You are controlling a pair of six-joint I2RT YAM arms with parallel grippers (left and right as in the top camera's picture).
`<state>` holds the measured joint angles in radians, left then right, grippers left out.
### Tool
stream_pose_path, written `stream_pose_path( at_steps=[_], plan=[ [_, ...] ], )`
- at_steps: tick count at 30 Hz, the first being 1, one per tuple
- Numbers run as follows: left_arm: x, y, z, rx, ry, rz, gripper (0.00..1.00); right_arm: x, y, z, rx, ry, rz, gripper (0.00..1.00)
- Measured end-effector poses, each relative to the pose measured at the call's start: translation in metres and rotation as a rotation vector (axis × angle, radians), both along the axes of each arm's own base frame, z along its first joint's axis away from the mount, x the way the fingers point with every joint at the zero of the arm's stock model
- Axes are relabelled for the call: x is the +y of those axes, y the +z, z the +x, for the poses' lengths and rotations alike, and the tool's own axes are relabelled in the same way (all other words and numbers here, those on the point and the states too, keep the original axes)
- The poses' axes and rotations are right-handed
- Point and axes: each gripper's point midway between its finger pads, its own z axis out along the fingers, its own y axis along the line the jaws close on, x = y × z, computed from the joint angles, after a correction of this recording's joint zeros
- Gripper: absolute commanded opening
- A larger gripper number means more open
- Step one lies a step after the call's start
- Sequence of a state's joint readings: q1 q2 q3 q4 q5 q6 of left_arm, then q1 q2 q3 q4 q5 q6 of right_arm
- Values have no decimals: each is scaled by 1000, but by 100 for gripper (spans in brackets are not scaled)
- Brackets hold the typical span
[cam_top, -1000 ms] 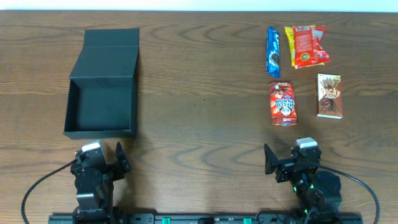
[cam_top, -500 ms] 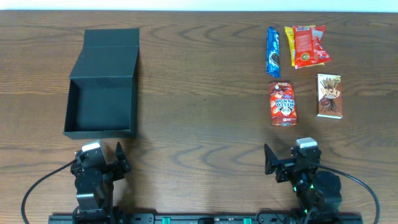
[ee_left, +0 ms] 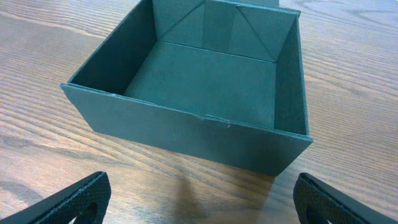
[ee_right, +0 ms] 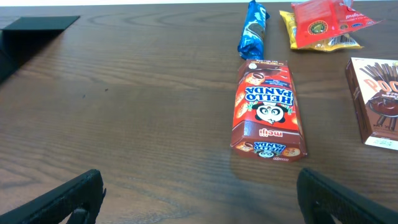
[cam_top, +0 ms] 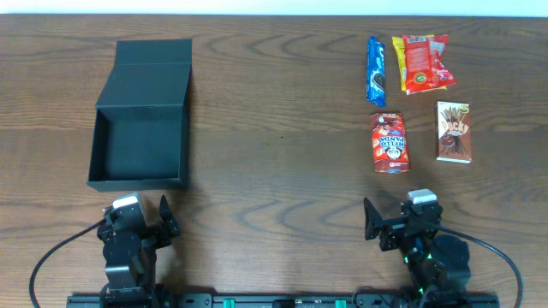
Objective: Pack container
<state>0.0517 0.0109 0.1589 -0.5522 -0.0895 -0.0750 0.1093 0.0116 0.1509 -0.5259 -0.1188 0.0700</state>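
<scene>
Nothing has moved over the last second. Both arms sit parked at the near edge of the tabletop [cam_top: 274,175], the left gripper [cam_top: 139,214] with its jaws wide apart and empty, and the right gripper [cam_top: 398,214] likewise. Just beyond the left gripper, by the left edge, the container [cam_top: 141,144] lies open and bare inside, with its lid flap [cam_top: 152,73] folded back on the far side. Toward the far right corner, well apart from it, lie the snacks: the Hello Panda box [cam_top: 390,142] nearest, the Pocky box [cam_top: 453,132] beside it, then the blue packet [cam_top: 376,71] and the red packet [cam_top: 424,62]. Packing has not begun, I judge, and the first pick suits the right arm.
</scene>
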Motion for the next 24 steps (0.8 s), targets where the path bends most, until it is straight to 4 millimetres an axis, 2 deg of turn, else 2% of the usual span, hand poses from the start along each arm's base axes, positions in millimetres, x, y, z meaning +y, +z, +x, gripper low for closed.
stream_pose_path(
  at_steps=[19,24],
  plan=[
    [-1,0,0,-2,1,-8,95,0,0,0,0,0,0,99],
    [-19,-1,3,-21,-32,-176,95,0,0,0,0,0,0,99]
  ],
)
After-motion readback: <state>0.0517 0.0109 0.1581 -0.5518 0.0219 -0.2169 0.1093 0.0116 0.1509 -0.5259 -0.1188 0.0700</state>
